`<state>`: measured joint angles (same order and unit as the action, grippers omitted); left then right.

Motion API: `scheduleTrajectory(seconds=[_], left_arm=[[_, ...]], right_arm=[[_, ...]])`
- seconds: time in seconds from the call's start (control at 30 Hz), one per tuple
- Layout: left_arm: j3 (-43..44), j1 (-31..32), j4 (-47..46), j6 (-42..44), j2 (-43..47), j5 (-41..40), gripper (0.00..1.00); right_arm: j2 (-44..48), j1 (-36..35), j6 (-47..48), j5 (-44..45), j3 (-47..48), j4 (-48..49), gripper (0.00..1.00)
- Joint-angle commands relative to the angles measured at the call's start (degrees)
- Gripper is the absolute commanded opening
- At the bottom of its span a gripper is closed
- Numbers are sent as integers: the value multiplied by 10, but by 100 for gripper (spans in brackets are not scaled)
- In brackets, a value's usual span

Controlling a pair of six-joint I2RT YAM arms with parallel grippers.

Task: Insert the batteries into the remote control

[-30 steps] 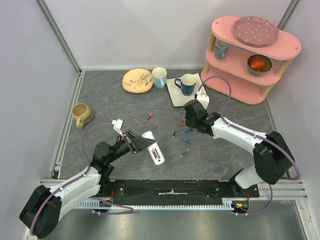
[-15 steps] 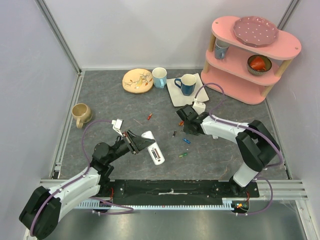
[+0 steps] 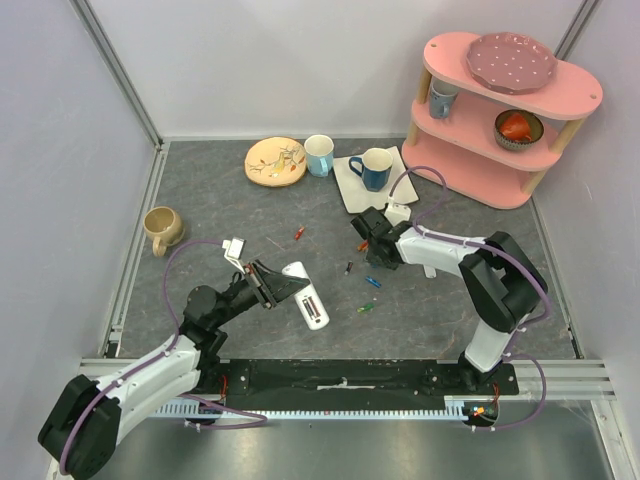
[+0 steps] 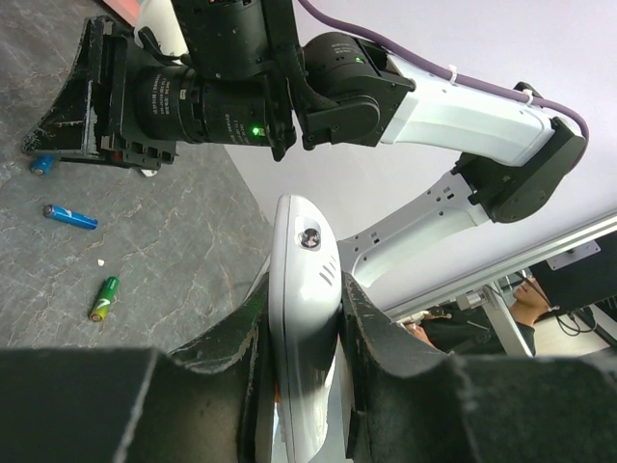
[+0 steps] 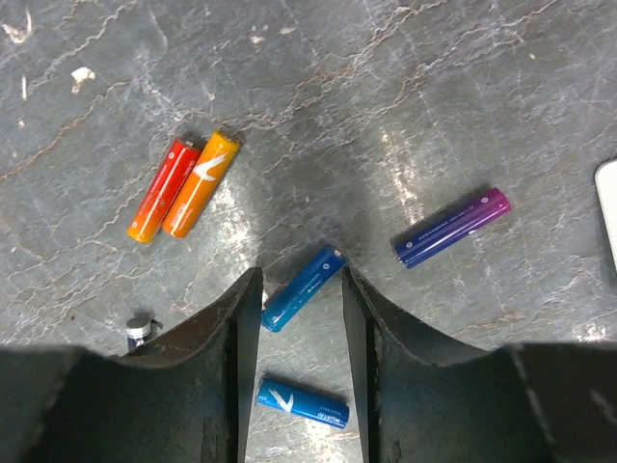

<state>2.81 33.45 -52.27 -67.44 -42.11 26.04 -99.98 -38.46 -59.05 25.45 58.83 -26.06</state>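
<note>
My left gripper is shut on the white remote control and holds it tilted well above the table; in the left wrist view the remote is clamped edge-on between my fingers. My right gripper is open and low over the loose batteries. In the right wrist view a blue battery lies between my open fingertips. Another blue one lies nearer, a red and an orange one to the left, a purple one to the right. A green battery lies nearer the front.
A red battery lies alone at mid-table. A tan mug stands at the left. A patterned plate, a pale blue mug and a dark blue mug on a white tray stand at the back. A pink shelf is back right.
My right gripper has moved down over the scattered batteries, its arm folding in. The left gripper and the remote have not moved.
</note>
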Motion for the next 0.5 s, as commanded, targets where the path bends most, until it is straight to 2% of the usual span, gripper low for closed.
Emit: scheduleTrajectory(seconds=[0.0, 0.1, 0.2, 0.3, 0.47], left_arm=[[-47, -1, -4, -7, 8, -2, 2], [-44, -1, -5, -6, 4, -2, 2], [-42, -1, -6, -6, 0, -2, 2], [-40, -1, -8, -6, -6, 1, 2], [-40, -1, -14, -7, -11, 2, 2]], right_arm=[[-6, 8, -16, 21, 14, -3, 45], [-14, 8, 5, 12, 16, -3, 40], [-21, 8, 35, -2, 15, -1, 31], [-26, 8, 66, -15, 8, 2, 17], [-31, 8, 146, -32, 9, 0, 11]])
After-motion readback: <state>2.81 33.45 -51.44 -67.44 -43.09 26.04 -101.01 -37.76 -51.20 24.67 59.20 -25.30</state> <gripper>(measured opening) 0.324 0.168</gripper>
